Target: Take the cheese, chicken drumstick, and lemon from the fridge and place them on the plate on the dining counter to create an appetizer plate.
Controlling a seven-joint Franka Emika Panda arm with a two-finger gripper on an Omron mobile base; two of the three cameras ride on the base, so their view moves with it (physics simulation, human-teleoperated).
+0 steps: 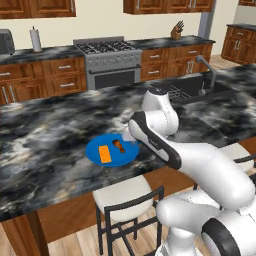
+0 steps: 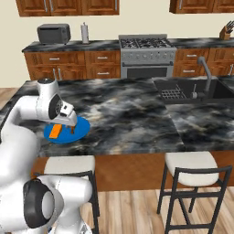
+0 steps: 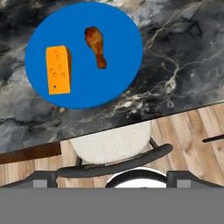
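You see a bright blue plate [image 3: 109, 78] on the black-and-grey marbled tabletop [image 3: 183, 57]. On it, the cheese [image 3: 58, 70] is orange with small holes, and the chicken drumstick [image 3: 96, 45] is reddish-brown. The stool [image 3: 111, 144] has a cream seat.

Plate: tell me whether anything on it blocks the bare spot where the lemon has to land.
Nothing visible blocks it. The plate holds the cheese on one side and the drumstick near the middle, lying apart. Bare blue stays open beside the drumstick and along the rim. The gripper is above the plate, open and empty.
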